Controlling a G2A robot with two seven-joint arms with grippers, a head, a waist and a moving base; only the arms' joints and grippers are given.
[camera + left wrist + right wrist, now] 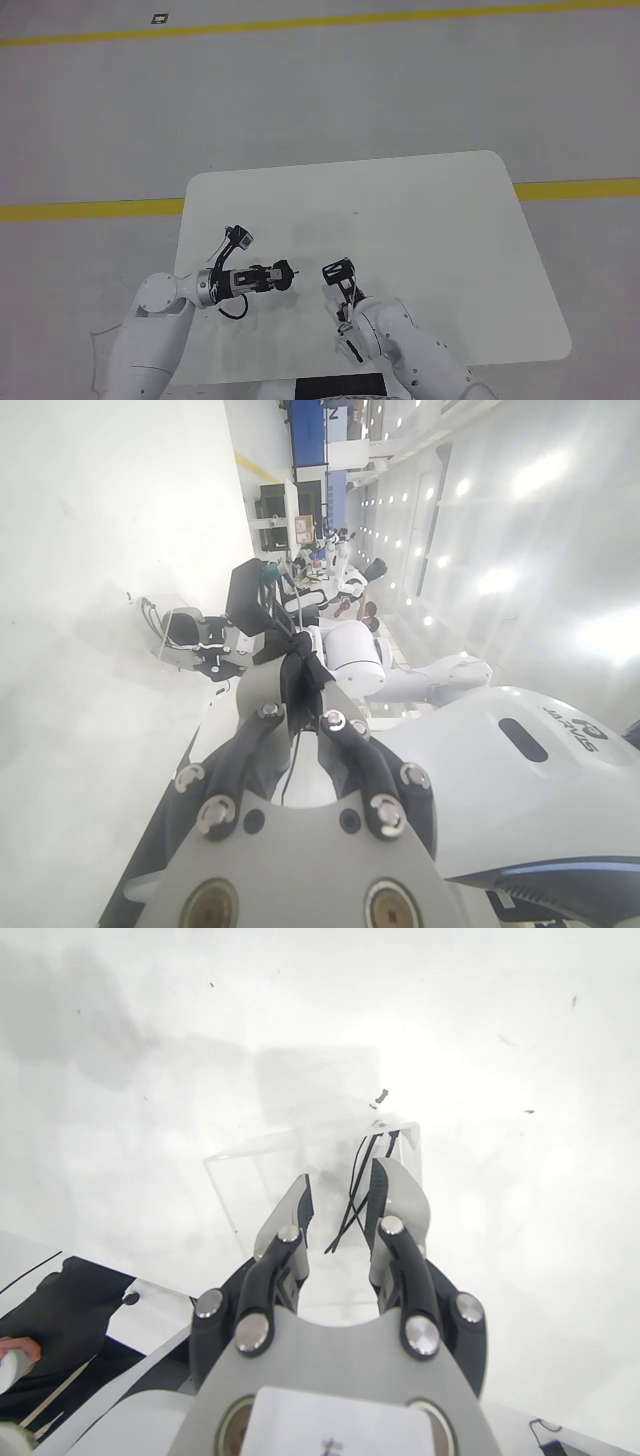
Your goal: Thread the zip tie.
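Right end effector (342, 1170) stood open astride zip ties (354, 1178), lengthwise with it, in box (220, 1193) toward table's (450, 220) near edge; left end effector (300, 665) closed

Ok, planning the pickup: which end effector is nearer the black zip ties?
Right. The right end effector hangs open just over the zip ties; the left end effector is off to one side, apart from them.
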